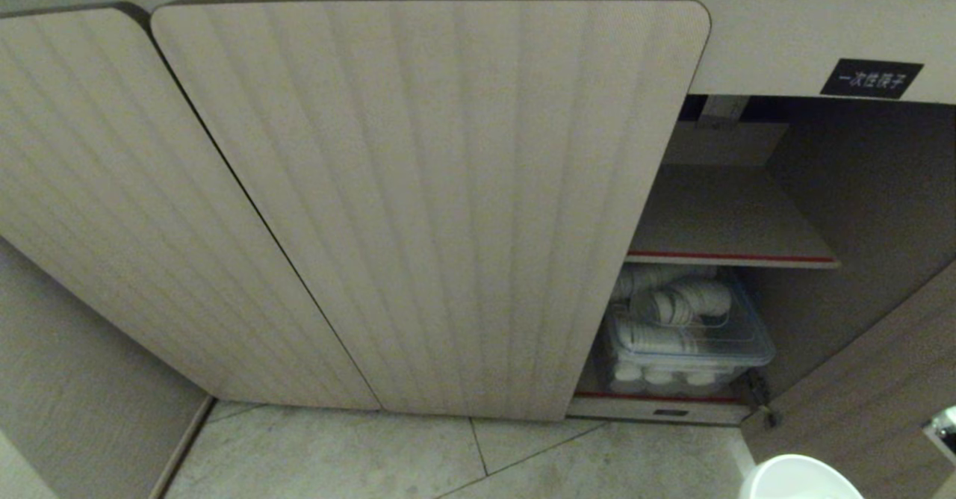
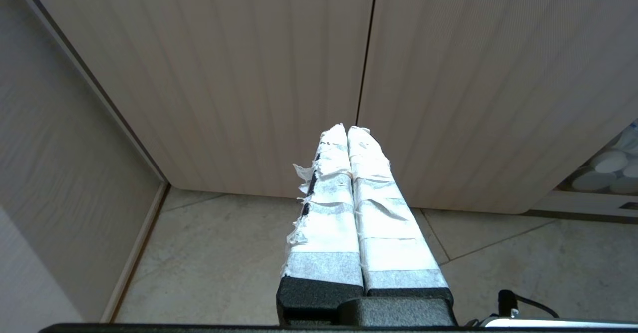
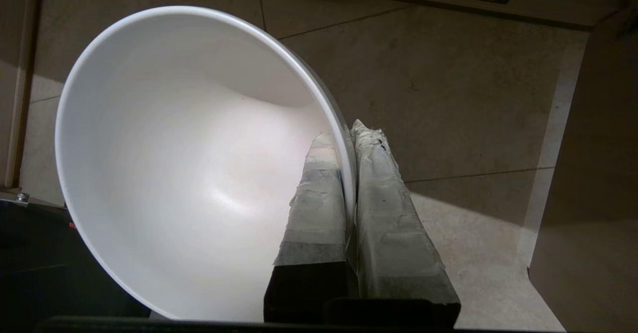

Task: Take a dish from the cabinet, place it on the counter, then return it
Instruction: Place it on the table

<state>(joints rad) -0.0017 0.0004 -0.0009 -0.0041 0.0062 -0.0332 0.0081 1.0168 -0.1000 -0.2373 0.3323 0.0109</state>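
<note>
The bowl (image 3: 189,173) is held by the right gripper (image 3: 349,133), whose taped fingers (image 3: 319,198) are pinched on its rim, one inside the wall and one outside. The bowl is carried above the tiled floor (image 3: 448,98), in front of the cabinet's (image 1: 418,208) lower edge; in the head view only its rim (image 1: 799,476) is seen, at the bottom right, below the open compartment.

Inside that compartment a red-edged shelf (image 1: 732,258) is seen, and beneath it a clear lidded box (image 1: 687,349) with sleeves of white cups (image 1: 680,305) laid on and in it. A black label (image 1: 871,78) is fixed above the opening. The two ribbed doors (image 1: 112,208) to the left are shut.

The left gripper (image 2: 347,129) is held well above the floor, pointed at the seam between the shut doors, its taped fingers pressed together on nothing.
</note>
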